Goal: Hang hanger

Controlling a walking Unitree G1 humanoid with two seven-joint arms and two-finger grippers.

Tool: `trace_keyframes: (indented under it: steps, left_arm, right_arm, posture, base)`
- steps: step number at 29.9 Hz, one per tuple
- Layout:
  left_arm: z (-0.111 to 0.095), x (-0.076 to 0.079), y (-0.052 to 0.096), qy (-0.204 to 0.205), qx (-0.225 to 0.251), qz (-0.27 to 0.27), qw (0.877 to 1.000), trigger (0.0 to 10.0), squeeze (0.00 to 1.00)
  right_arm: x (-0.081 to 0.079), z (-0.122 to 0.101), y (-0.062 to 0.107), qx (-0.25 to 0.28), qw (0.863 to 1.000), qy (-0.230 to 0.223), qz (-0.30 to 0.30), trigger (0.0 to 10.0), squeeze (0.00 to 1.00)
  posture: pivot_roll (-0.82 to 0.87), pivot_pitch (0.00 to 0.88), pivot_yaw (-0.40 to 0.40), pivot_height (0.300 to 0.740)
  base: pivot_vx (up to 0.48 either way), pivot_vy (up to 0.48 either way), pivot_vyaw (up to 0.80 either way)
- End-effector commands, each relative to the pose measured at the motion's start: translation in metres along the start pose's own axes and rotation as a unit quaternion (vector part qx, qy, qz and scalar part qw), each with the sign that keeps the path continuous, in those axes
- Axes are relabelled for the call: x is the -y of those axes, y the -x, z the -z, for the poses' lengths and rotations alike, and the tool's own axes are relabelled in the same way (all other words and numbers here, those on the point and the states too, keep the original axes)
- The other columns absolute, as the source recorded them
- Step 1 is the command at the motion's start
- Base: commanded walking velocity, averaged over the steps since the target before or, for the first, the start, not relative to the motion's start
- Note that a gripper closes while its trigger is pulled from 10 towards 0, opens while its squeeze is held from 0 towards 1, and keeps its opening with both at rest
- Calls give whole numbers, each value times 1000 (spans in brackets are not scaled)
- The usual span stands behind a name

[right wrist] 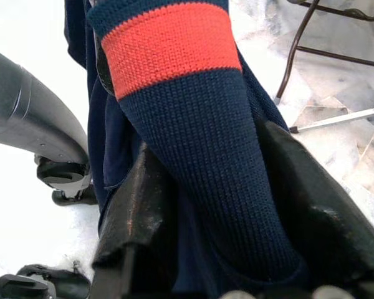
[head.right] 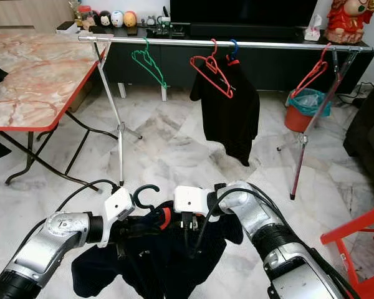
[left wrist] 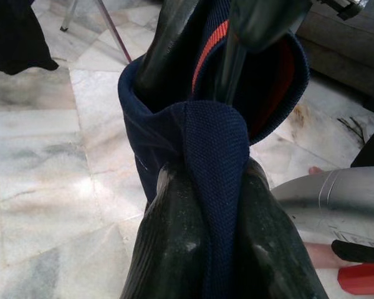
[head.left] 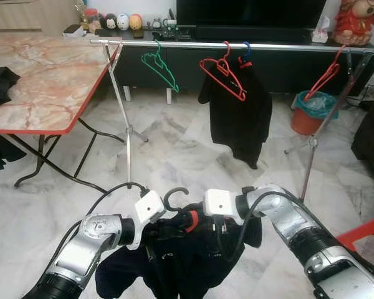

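A navy garment (head.left: 174,261) with an orange collar band (right wrist: 168,43) hangs low in front of me on a black hanger, whose hook (head.left: 174,198) sticks up between my wrists. My left gripper (left wrist: 206,177) is shut on a fold of the navy fabric (left wrist: 215,143). My right gripper (right wrist: 212,146) is open, its fingers on either side of the collar just below the orange band. Ahead, the silver clothes rail (head.left: 274,46) carries a green hanger (head.left: 160,65), a red hanger (head.left: 223,76), a black garment (head.left: 237,115) and another red hanger (head.left: 324,78).
A marble-topped table (head.left: 43,81) with a red edge stands at the left. The rail's slanted legs (head.left: 121,106) reach the floor on both sides. A red bin (head.left: 308,115) sits behind the rack at right, a red frame (head.left: 364,232) near my right arm.
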State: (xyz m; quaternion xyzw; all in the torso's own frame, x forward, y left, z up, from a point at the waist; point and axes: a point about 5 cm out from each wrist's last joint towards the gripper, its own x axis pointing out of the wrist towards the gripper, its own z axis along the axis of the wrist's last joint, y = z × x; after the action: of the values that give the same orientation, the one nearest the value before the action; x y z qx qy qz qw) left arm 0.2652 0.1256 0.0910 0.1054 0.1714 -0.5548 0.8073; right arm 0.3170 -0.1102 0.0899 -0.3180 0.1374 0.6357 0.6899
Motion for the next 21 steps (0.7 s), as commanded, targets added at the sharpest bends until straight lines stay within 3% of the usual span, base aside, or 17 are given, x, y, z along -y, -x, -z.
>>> trace_keyframes:
  steps: [1,8,13,14,19,20,21]
  left_arm:
    - [-3,-2,-1,-13,2,-6,1000,0,0]
    - [1,-6,0,-10,-2,-25,1000,0,0]
    - [4,-12,2,-10,-3,-58,998,0,0]
    - [5,-14,3,-11,-4,-67,998,0,0]
    - [11,-28,5,-18,-15,-146,989,0,0]
    - [13,-38,7,-20,-22,-201,979,0,0]
    - [15,-44,9,-20,-28,-238,971,1882,0]
  right_arm:
    - [6,-7,2,9,1000,11,10,10000,1000]
    - [8,3,9,-23,999,13,25,10000,1000]
    - [25,7,19,-51,992,17,117,10000,1000]
    - [27,7,20,-52,990,17,128,10000,24]
    - [32,10,29,-41,984,1,172,10000,0]
    - [35,12,33,-30,978,-19,205,10000,0]
    - [37,13,36,-24,973,-32,228,10000,0]
  posture:
    - [95,0,13,740]
    - [88,0,16,740]
    - [84,0,18,740]
    - [84,0,19,740]
    - [84,0,20,740]
    - [84,0,20,740]
    - [84,0,20,740]
  base:
    - [0,0,0]
    - [0,0,0]
    - [0,0,0]
    - [0,0,0]
    - [0,0,0]
    - [0,0,0]
    - [0,0,0]
